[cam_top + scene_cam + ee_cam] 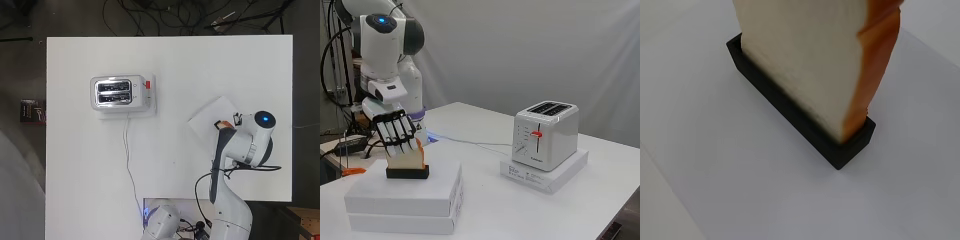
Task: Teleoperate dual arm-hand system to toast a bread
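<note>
A slice of bread (409, 159) with an orange crust stands upright in a black holder (408, 173) on a stack of white boxes (405, 197). My hand (395, 131) comes down on it from above, its fingers (403, 136) still open. The wrist view shows the bread (810, 55) still seated in the holder (790, 112). The white toaster (546, 134), with its red lever (536, 133) up and both slots empty, stands on a flat white box to the right. From overhead the arm hides most of the hand; the bread (227, 124) and toaster (118, 92) show.
The toaster's white cable (129, 165) runs across the table (75, 175) toward the arm's base. The flat box (545, 172) under the toaster raises it. Bare table lies between the box stack (210, 117) and the toaster.
</note>
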Controlling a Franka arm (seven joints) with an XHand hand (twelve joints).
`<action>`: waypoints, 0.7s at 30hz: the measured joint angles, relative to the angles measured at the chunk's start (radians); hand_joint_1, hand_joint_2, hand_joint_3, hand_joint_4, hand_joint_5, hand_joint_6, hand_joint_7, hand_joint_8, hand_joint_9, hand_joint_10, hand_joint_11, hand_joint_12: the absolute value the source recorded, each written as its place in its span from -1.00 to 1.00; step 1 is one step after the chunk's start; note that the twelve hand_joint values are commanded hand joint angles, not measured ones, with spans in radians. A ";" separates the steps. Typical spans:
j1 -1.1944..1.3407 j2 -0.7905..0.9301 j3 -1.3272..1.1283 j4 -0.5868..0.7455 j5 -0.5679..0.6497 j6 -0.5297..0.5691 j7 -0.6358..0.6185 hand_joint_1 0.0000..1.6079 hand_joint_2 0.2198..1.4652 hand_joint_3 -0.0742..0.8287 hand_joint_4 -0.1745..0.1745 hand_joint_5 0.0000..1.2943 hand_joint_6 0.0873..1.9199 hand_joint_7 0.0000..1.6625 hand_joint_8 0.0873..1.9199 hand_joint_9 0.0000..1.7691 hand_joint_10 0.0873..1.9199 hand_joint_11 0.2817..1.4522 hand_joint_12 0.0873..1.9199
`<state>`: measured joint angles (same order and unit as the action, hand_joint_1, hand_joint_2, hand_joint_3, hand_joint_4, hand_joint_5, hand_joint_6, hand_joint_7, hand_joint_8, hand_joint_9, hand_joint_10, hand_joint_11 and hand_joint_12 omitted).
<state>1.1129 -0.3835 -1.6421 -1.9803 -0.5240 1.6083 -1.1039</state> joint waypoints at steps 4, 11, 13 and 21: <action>0.000 -0.017 -0.011 -0.010 0.001 0.011 0.003 -0.21 0.42 -0.86 0.15 -0.19 -1.00 -0.26 -1.00 -0.15 -1.00 -0.60 -1.00; 0.054 -0.064 -0.076 -0.028 -0.033 0.044 0.037 0.51 0.38 -0.84 -0.65 0.32 -0.02 0.43 -0.49 0.47 -0.72 -0.08 -0.90; 0.066 -0.074 -0.091 -0.025 -0.040 0.047 0.060 0.55 0.40 -0.84 -0.81 0.32 0.09 0.48 -0.43 0.58 -0.85 -0.08 -0.81; -0.050 -0.142 0.071 -0.085 -0.095 0.095 0.136 0.56 0.46 -0.83 -1.00 0.21 0.13 0.39 -0.18 0.70 -1.00 -0.30 -0.43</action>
<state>1.0628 -0.5257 -1.5715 -2.0650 -0.6194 1.7037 -0.9676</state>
